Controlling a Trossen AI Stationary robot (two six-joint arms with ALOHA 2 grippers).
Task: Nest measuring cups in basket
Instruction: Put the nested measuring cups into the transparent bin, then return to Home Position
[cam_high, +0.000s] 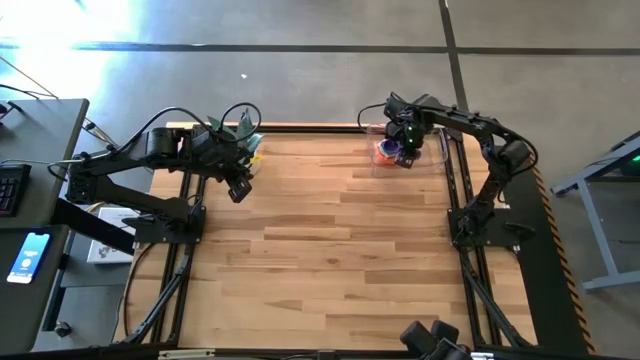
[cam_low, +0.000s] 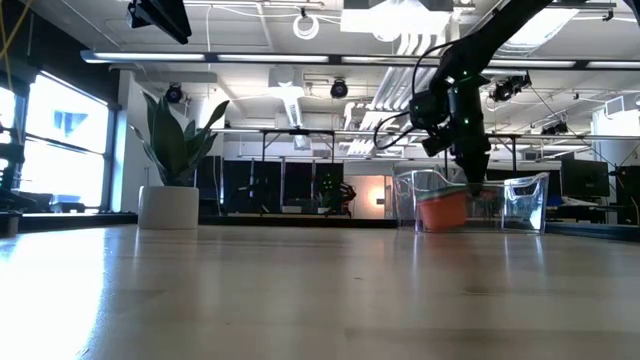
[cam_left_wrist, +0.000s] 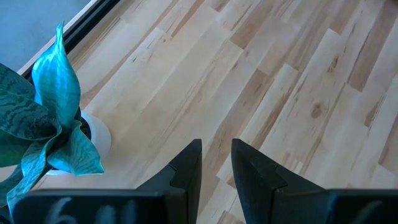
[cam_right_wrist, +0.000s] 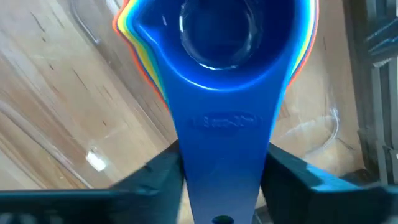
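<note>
The measuring cups sit nested in one stack (cam_high: 386, 150) inside the clear basket (cam_low: 522, 204) at the table's far right. The blue cup (cam_right_wrist: 217, 56) is on top, with yellow, orange and red rims (cam_right_wrist: 132, 34) showing beneath it. In the low view the stack's orange wall (cam_low: 443, 212) shows through the basket. My right gripper (cam_right_wrist: 221, 180) points down into the basket and is opening around the blue cup's handle. My left gripper (cam_left_wrist: 216, 149) hangs open above the table's far left, with nothing between its fingers. My right gripper has the blue cup's flat handle (cam_right_wrist: 221, 143) between its two fingers, one finger (cam_right_wrist: 158, 177) beside each long edge, toward the handle's free end. The fingers come from above, pointing down. The blue cup's bowl rests in the stack below it.
A white pot with a green plant (cam_low: 168, 205) stands at the table's far left, close to my left gripper (cam_high: 240, 188). The wide wooden tabletop (cam_high: 330, 250) lies between the two arms. The basket's low clear walls (cam_right_wrist: 314, 130) surround the stack.
</note>
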